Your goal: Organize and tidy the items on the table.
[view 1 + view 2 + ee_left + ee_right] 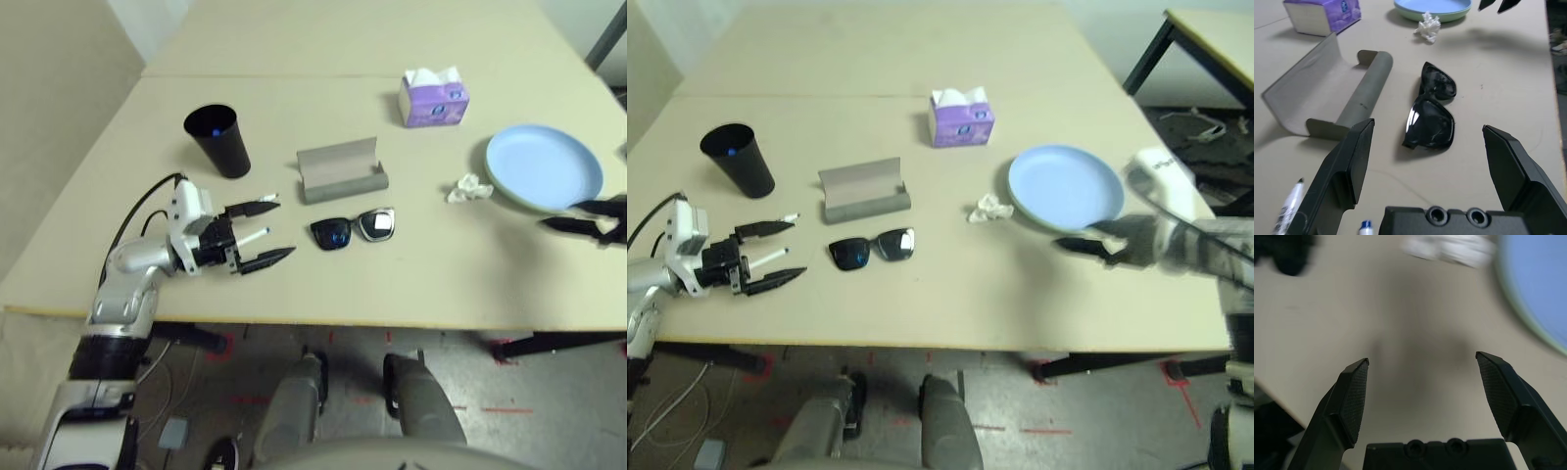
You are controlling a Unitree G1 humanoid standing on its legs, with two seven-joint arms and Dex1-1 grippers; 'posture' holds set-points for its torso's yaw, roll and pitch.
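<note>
My left gripper (284,227) stands open low over the table's (411,284) front left, pointing at the black sunglasses (354,229). A blue-capped marker (1365,225) lies between its fingers near their base. A black-capped marker (1288,210) lies just outside one finger. Behind the sunglasses sits the grey glasses case (340,168), open. At the right, a light-blue plate (1065,186) rests on a light-green one, with the crumpled tissue (990,209) beside its left rim. My right gripper (1073,236) hovers open at the plates' near edge, holding nothing.
A black cup (218,139) with something blue inside stands at the back left. A purple tissue box (433,97) sits behind the case. The table's front edge runs nearer me than both grippers. A seam crosses the far tabletop.
</note>
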